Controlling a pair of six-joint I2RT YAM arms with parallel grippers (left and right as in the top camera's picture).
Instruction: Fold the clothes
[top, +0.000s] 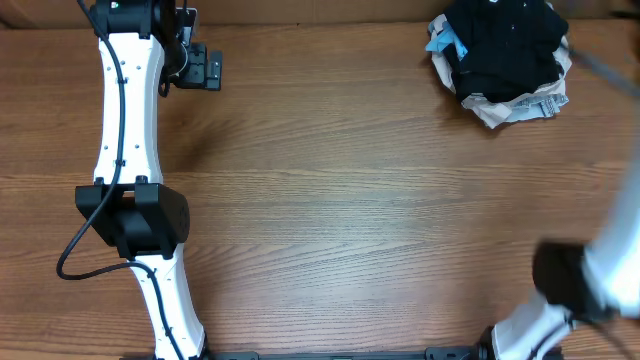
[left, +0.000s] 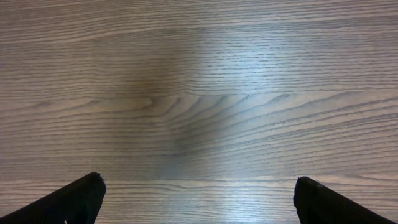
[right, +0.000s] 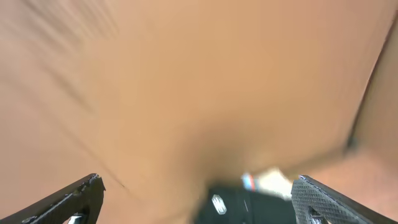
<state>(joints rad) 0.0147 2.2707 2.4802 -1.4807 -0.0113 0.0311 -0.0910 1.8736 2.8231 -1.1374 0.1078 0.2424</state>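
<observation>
A pile of clothes (top: 500, 55) lies at the far right of the wooden table: a black garment on top, with light blue and beige-white fabric under it. My left gripper (top: 205, 68) is at the far left, far from the pile. It is open and empty over bare wood in the left wrist view (left: 199, 186). My right arm (top: 615, 250) is a blur at the right edge. In the right wrist view my right gripper (right: 198, 183) is open and empty. The black garment (right: 249, 202) shows blurred between its fingers, some way ahead.
The wooden table (top: 350, 200) stretches between the two arms. The left arm's body (top: 130, 150) lies along the left side. The right wrist view is heavily blurred by motion.
</observation>
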